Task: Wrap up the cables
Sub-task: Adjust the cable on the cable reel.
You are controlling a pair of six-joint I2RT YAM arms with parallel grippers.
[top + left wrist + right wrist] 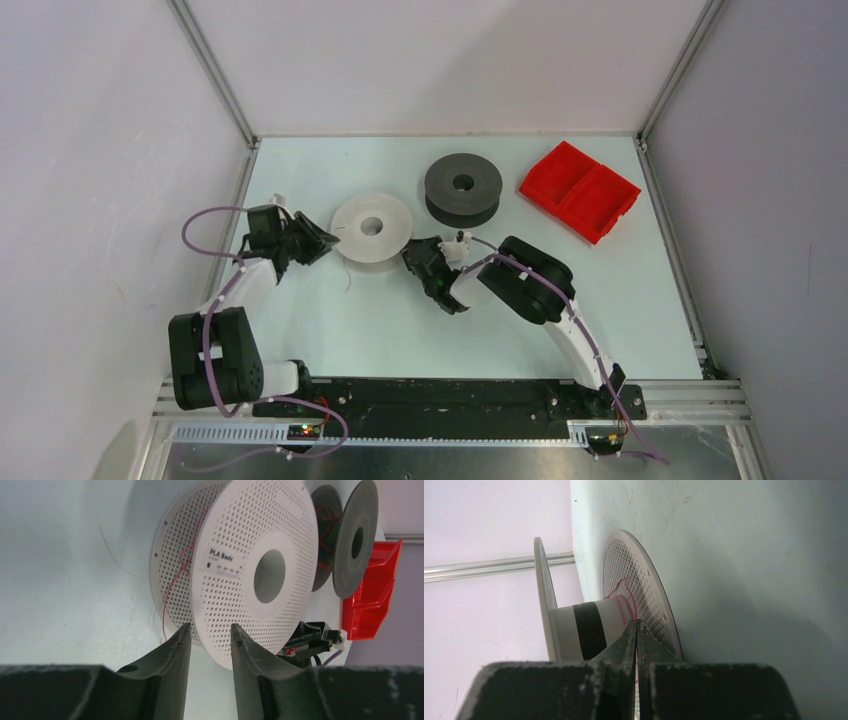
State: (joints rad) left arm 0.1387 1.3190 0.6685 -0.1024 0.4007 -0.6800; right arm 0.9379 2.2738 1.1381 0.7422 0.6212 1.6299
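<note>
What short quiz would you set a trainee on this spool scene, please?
1. True or false: the left arm's jaws stand open, facing the rim of the white spool.
2. In the top view, what lies to the right of the dark grey spool? A) a red bin B) a blue cup C) a roll of yellow tape
3. Fill in: the right arm's jaws, between the white spool's flanges by its core, are ____.

Key: 1 true; 2 A; 3 shut.
</note>
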